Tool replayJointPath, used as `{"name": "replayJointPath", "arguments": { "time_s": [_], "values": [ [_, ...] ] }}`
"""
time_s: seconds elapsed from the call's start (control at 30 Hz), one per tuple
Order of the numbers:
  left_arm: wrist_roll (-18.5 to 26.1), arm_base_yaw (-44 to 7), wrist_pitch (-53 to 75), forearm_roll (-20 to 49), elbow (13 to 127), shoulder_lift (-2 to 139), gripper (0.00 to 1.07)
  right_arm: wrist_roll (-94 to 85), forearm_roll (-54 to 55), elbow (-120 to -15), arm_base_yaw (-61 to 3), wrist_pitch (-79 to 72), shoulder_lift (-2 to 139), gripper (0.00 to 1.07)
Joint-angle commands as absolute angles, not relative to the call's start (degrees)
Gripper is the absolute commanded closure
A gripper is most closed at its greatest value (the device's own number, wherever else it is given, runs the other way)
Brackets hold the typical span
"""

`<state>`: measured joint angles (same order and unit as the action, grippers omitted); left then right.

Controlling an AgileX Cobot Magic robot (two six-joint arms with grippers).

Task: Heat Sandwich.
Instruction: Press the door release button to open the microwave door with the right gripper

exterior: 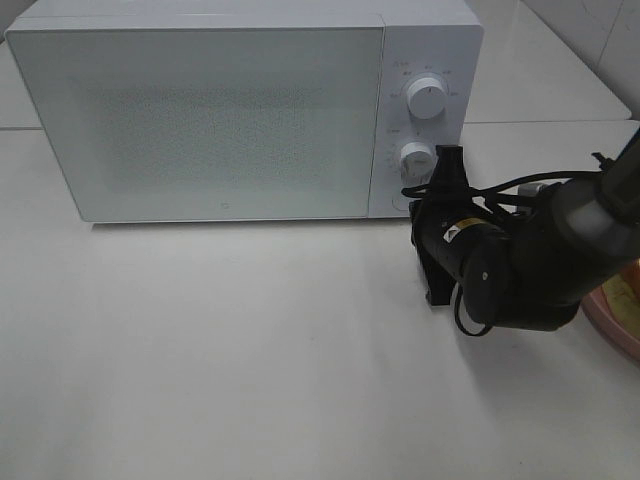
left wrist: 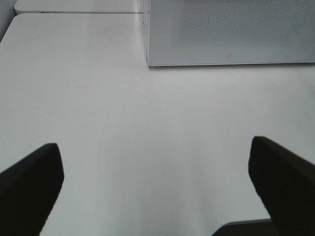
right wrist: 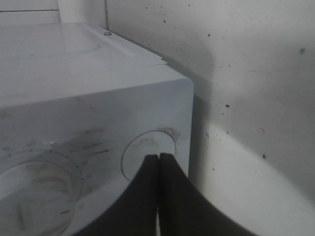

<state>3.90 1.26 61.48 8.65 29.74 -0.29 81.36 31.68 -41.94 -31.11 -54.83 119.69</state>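
Note:
The white microwave (exterior: 200,120) stands at the back of the table with its door shut. My right gripper (exterior: 447,160) is shut, and its tips (right wrist: 159,157) rest against a round button (right wrist: 140,150) at the bottom of the control panel, below the lower knob (exterior: 416,158). At the right edge, a sliver of the sandwich (exterior: 623,292) shows on its pink plate (exterior: 610,335), mostly hidden behind the right arm. My left gripper (left wrist: 157,189) hangs open over bare table in front of the microwave's left corner and holds nothing.
The upper knob (exterior: 428,99) sits above the lower one on the panel. The white table (exterior: 220,350) stretches in front of the microwave. A tiled wall rises at the back right.

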Motion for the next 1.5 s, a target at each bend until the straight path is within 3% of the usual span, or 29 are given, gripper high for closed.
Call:
{"name": "replayJointPath", "arguments": {
  "time_s": [0.03, 1.5],
  "values": [
    [3.6, 0.9, 61.4, 8.8, 29.6, -1.6, 0.09, 81.3, 30.8, -45.0, -30.0, -52.8, 121.2, 1.07],
    [3.6, 0.9, 61.4, 8.8, 29.6, -1.6, 0.09, 77.8, 29.9, -56.8, -28.0, -67.8, 126.4, 1.07]
  ]
}}
